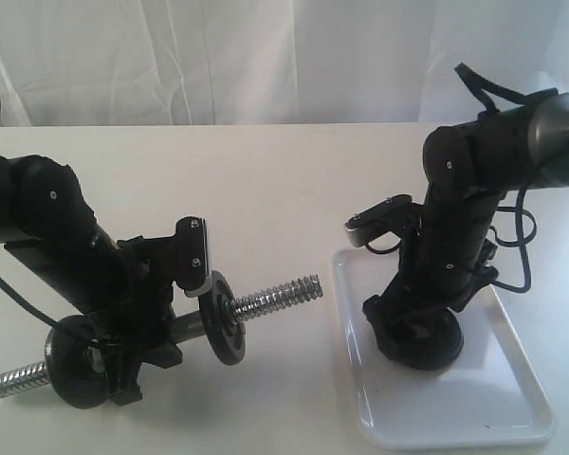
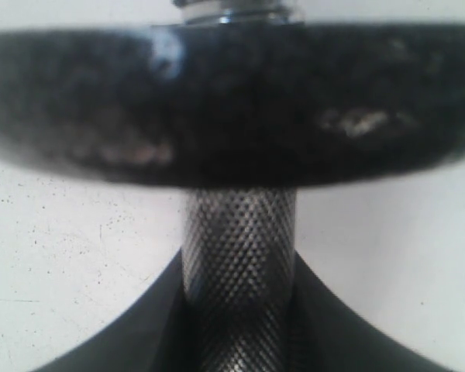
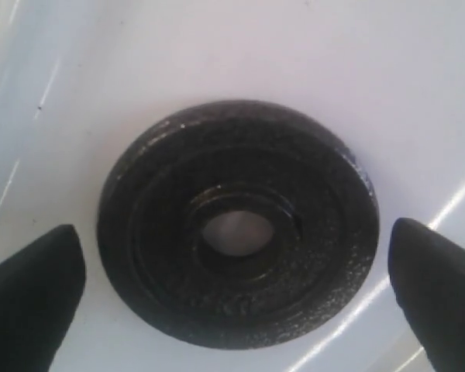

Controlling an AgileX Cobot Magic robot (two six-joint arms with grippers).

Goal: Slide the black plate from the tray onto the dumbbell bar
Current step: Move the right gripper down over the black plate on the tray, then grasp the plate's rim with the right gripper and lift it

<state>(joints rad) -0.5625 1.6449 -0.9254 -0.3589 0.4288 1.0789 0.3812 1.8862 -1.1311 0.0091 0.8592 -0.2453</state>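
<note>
The black plate point(image 3: 239, 225) lies flat on the white tray point(image 3: 387, 70), its central hole facing up. My right gripper point(image 3: 234, 256) hovers over it, open, with one dark finger point(image 3: 31, 298) on each side of the disc and not touching it. From outside, that gripper point(image 1: 412, 330) reaches down onto the plate point(image 1: 434, 349) in the tray point(image 1: 512, 403). My left gripper point(image 1: 142, 313) is shut on the knurled dumbbell bar point(image 2: 239, 256), held tilted above the table. Two like discs sit on the bar, one point(image 1: 229, 327) near the threaded end point(image 1: 283, 296) and one point(image 1: 76, 362) at the low end.
A white cloth backdrop point(image 1: 266, 57) hangs behind the white table point(image 1: 294, 190). The bar's other threaded end point(image 1: 14, 381) points toward the front left edge. In the left wrist view, a disc point(image 2: 232, 101) seen edge-on fills the upper half of the frame.
</note>
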